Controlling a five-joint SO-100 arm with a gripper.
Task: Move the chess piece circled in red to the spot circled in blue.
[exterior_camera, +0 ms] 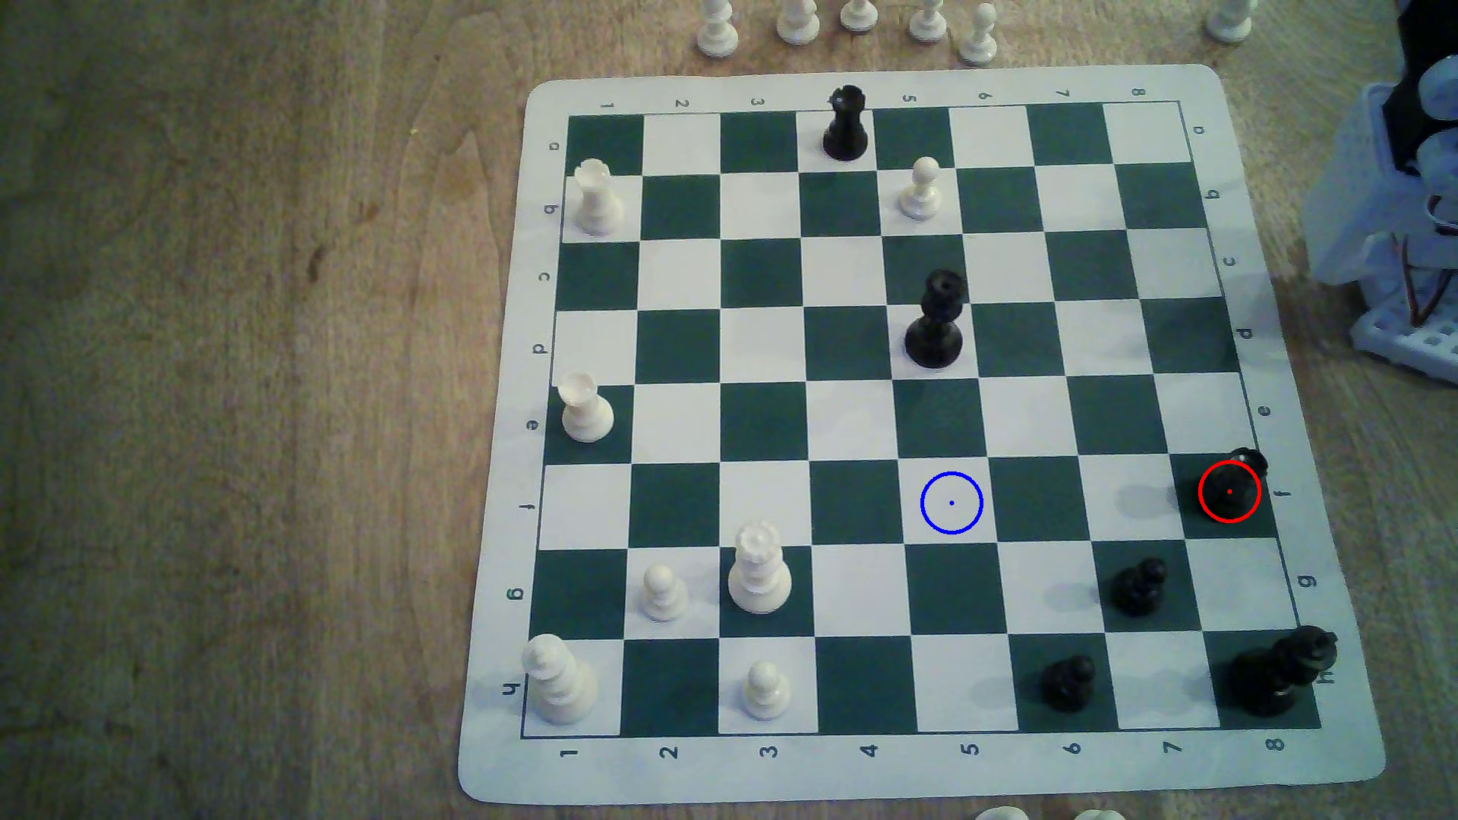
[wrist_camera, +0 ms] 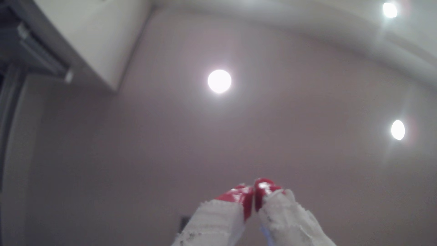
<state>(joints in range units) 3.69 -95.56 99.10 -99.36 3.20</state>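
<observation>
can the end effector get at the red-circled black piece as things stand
Probably yes: the red-circled black piece stands alone on its square at the board edge nearest the arm base. The end effector, shut, points at the ceiling, so it must swing down first.

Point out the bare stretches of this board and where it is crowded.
In the exterior view, row f is bare from the red-circled black piece to the blue-circled square and beyond. The middle, left of the tall black piece, is open. Black pawns crowd the bottom-right corner.

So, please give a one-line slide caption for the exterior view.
Black piece circled in red stands at the board's right edge; blue-circled white square waits empty, same row.
</observation>
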